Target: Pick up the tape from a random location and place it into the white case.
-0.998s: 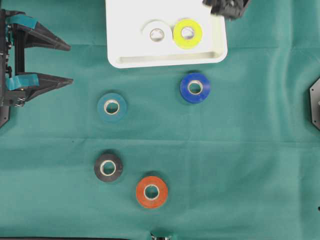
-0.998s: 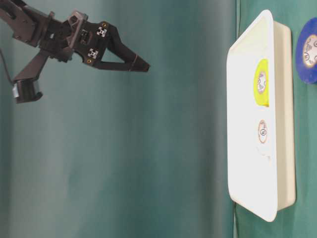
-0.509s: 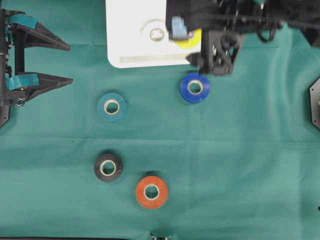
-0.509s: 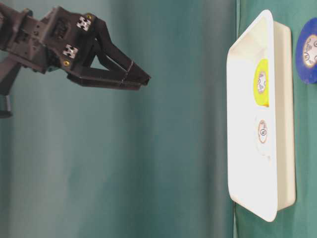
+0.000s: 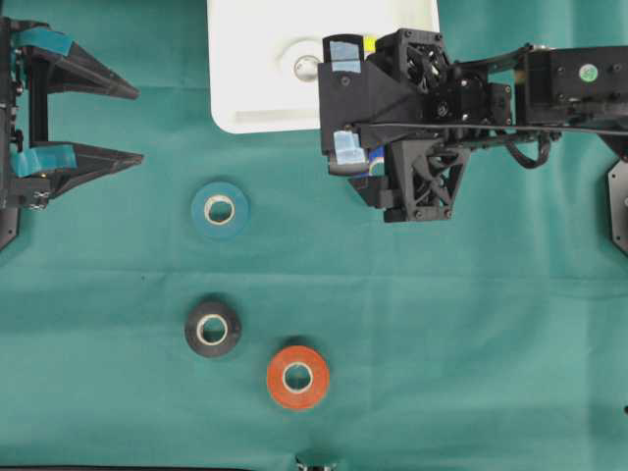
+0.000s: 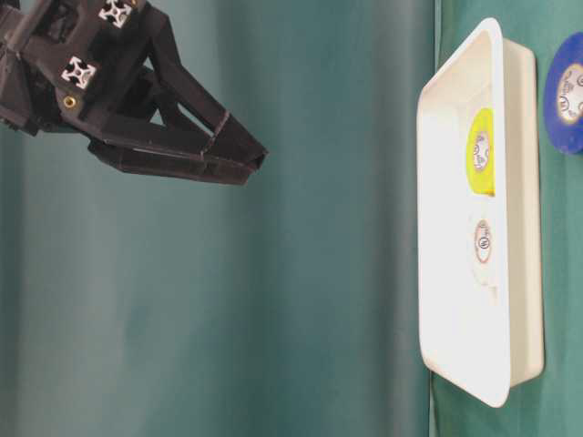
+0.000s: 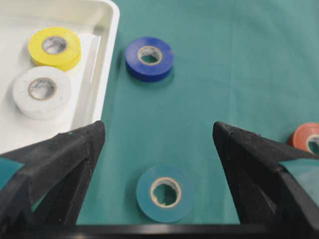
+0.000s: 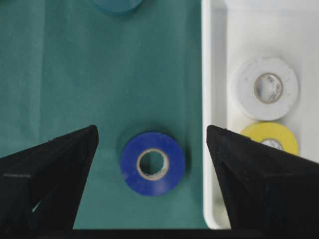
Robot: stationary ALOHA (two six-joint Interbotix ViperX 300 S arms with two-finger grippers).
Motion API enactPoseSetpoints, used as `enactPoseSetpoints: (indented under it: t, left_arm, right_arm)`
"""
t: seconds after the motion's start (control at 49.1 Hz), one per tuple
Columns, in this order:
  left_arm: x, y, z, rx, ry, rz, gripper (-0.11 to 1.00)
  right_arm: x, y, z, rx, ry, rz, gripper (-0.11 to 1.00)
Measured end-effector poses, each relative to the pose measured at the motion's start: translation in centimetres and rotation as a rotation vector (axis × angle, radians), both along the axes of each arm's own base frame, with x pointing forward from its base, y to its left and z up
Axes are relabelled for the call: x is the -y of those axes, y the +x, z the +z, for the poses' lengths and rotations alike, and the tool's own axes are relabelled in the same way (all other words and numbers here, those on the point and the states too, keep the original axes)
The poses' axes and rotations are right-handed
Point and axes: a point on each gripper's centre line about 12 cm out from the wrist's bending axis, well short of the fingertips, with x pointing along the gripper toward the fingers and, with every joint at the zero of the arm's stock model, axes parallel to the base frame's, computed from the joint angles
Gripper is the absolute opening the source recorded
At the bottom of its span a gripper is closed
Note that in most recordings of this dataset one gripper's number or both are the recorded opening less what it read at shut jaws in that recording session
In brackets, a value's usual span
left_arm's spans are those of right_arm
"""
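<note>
We see the white case (image 5: 235, 108) at the top of the green cloth (image 5: 471, 343), holding 2 rolls side by side: a white tape (image 8: 265, 88) and a yellow tape (image 8: 270, 137). The blue tape (image 8: 152, 163) lies flat on the cloth just beside the case's rim, apart from it. In the right wrist view it sits between the spread jaws of the right gripper (image 8: 152, 199), which hangs above it, released and gripping nothing. The left gripper (image 5: 137, 125) rests at the left edge, jaws wide apart and empty. Lying elsewhere on the cloth are 3 more rolls: a teal tape (image 5: 220, 209), a black tape (image 5: 212, 329) and an orange tape (image 5: 298, 376)
</note>
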Motion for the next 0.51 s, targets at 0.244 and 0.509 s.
enactPoseSetpoints:
  t: [0.244, 0.509]
  left_arm:
    - [0.0, -0.2, 0.2, 0.009, 0.001, 0.000, 0.99]
    - [0.0, -0.3, 0.4, 0.018, 0.002, 0.000, 0.99]
  right_arm:
    - [-0.1, -3.3, 1.2, 0.069, 0.012, -0.009, 0.86]
    - [-0.1, -10.1, 3.7, 0.277, 0.048, -0.030, 0.86]
